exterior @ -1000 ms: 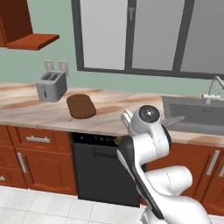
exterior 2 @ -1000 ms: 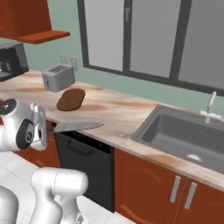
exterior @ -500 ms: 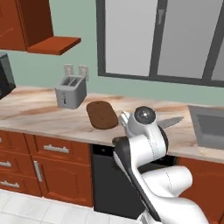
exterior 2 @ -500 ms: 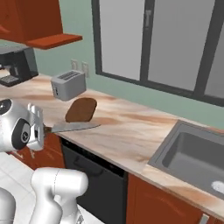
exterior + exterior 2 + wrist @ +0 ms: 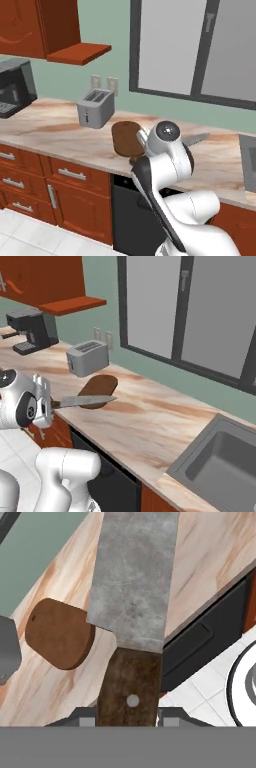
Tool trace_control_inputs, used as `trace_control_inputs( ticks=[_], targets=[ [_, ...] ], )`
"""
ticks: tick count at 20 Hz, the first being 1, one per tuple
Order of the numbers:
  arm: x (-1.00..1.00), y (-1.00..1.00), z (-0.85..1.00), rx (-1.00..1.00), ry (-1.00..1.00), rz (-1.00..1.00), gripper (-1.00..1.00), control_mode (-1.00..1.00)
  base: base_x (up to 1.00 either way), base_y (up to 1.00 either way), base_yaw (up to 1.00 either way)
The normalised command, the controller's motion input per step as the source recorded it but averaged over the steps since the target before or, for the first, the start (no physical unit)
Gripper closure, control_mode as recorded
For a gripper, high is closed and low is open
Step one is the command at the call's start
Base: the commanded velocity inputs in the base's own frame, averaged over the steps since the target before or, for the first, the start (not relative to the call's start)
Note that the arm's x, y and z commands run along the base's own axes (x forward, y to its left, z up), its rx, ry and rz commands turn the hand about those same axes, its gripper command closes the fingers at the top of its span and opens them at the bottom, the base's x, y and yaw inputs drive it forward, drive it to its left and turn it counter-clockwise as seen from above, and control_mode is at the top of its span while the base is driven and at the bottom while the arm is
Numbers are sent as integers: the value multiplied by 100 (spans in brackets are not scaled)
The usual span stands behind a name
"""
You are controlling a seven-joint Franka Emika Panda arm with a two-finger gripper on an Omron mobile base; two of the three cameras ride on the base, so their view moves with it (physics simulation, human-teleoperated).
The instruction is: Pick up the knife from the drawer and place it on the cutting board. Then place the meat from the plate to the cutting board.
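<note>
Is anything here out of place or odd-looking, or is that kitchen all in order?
Just one thing: the knife is in mid-air, gripped by its brown handle in the robot's fingers, blade out level over the counter near the cutting board. Nothing looks spilled or damaged.

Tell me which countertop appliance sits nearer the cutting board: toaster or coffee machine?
The silver toaster: it stands just beside the cutting board. The black coffee machine is farther along the counter, under the wall cabinet.
</note>
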Motion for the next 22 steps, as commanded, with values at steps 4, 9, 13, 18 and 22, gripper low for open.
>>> trace_control_inputs(
  ticks=[4, 9, 13, 18, 22],
  targets=[
    [0, 0, 0, 0, 0, 0, 100, 100, 74, 13, 9],
    [0, 0, 0, 0, 0, 0, 100, 100, 70, 1, -24],
    [0, 0, 0, 0, 0, 0, 100, 100, 70, 23, -58],
    [0, 0, 0, 0, 0, 0, 100, 100, 43, 47, -42],
    [0, 0, 0, 0, 0, 0, 100, 100, -80, 59, -1]
  ],
)
